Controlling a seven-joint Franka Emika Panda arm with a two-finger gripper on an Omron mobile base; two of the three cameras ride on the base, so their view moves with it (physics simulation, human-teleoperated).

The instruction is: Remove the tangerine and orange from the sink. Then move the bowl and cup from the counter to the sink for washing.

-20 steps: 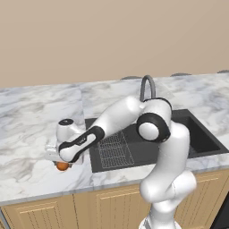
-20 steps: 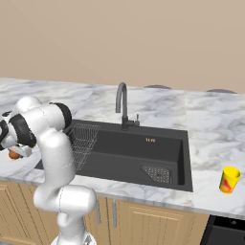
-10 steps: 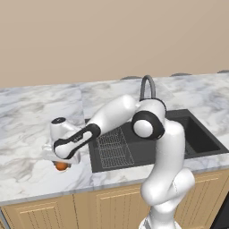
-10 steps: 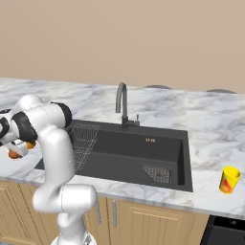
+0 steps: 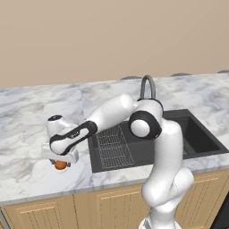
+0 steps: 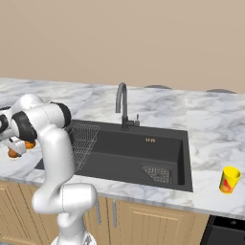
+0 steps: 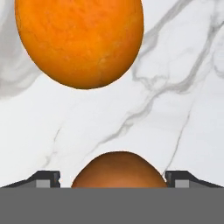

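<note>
orange fruit sits in two places in the hand view: a large orange (image 7: 79, 40) at the upper left of the frame on the marble counter (image 7: 175, 109), and a smaller, darker tangerine (image 7: 119, 169) at the bottom centre, between the two fingertips. the gripper (image 7: 112, 178) stands with its fingers spread wide, one either side of the tangerine with a gap showing only on the left side, so the fruit looks let go rather than pinched. in the left base view the gripper (image 5: 59, 156) hangs low over the counter at the left of the frame, the tangerine (image 5: 60, 165) just under it, left of the sink (image 5: 179, 138). the sink basin looks free of fruit in the right base view, so the first half of the job seems done. the next move calls for lifting straight up clear of both fruits, then swinging across to the yellow cup (image 6: 229, 180) at the lower right of that frame. i cannot see the bowl.
</note>
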